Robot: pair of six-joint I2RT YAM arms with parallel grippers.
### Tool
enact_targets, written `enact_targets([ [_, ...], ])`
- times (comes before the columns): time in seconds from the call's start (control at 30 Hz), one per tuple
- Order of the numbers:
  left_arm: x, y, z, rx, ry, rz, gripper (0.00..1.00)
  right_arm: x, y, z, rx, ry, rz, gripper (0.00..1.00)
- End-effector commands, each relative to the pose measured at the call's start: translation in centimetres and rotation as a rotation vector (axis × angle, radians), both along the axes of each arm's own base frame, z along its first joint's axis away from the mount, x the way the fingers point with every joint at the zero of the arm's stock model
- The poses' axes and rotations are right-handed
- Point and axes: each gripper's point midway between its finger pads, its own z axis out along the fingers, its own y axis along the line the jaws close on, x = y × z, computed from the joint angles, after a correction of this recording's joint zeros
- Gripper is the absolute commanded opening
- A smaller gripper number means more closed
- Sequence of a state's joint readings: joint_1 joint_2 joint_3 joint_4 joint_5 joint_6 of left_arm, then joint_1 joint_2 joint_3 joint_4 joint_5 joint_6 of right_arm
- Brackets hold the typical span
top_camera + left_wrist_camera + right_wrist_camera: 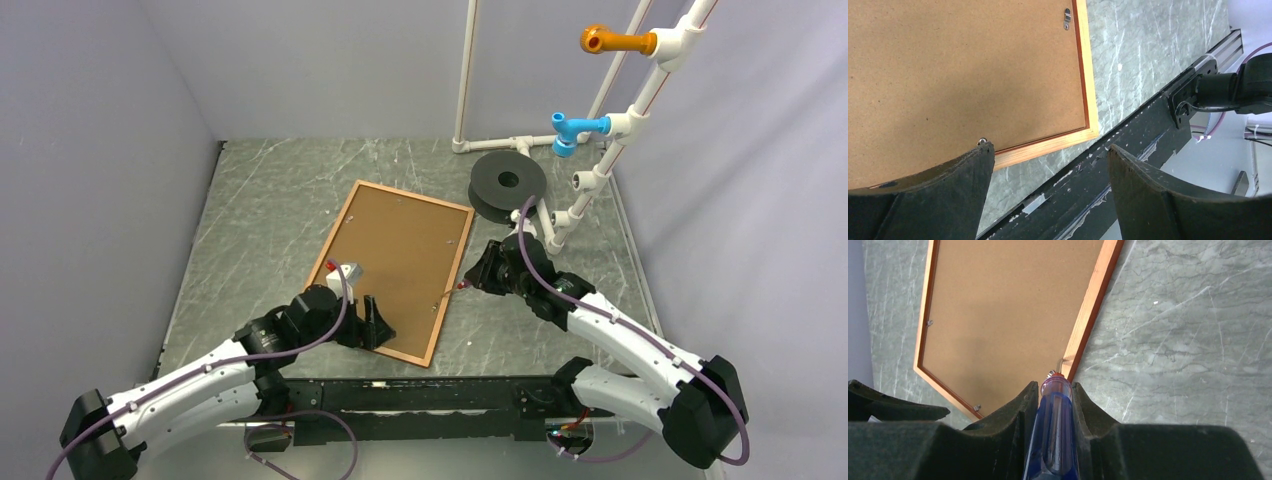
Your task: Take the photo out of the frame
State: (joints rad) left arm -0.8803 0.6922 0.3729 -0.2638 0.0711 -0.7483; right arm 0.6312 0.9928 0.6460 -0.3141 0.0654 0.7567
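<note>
The frame lies face down in the middle of the table, its wooden rails around the plain brown backing panel. The photo is hidden under that panel. My left gripper hovers open over the frame's near end, and nothing is between its fingers. In the left wrist view one fingertip sits by a small metal tab, over the near rail. My right gripper is shut on a blue-handled screwdriver. The screwdriver's tip rests at the frame's right rail.
A black spool lies behind the frame to the right, against a white pipe rack with blue and orange fittings. A black mounting rail runs along the near table edge. Small metal tabs dot the frame's inner edge.
</note>
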Motion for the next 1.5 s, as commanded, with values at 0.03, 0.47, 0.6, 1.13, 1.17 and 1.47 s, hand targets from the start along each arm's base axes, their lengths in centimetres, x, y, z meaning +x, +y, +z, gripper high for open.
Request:
enact_targets([
  [0.03, 0.2, 0.2, -0.1, -0.015, 0.006, 0.036, 0.86, 0.3, -0.1, 1.6, 0.007, -0.049, 0.001, 0.00],
  [0.47, 0.3, -0.9, -0.4, -0.025, 0.020, 0.005, 0.86, -2.3, 1.8, 1.8, 0.014, -0.019, 0.160, 0.00],
  [0.6, 0.3, -0.9, -0.3, -0.030, 0.022, 0.004, 0.86, -2.5, 2.2, 1.4, 0.003, -0.024, 0.180, 0.00],
  [1.13, 0.2, -1.0, -0.2, -0.043, 0.024, -0.001, 0.86, -1.0, 2.1, 0.1, -0.078, -0.063, 0.132, 0.00],
  [1.17, 0.1, -1.0, -0.1, -0.044, 0.024, -0.001, 0.86, -0.9, 2.0, 0.0, -0.084, -0.064, 0.127, 0.00],
  [1.47, 0.0, -0.7, -0.2, -0.041, 0.022, 0.004, 0.86, -0.9, 1.4, 0.1, -0.128, -0.063, 0.116, 0.00],
])
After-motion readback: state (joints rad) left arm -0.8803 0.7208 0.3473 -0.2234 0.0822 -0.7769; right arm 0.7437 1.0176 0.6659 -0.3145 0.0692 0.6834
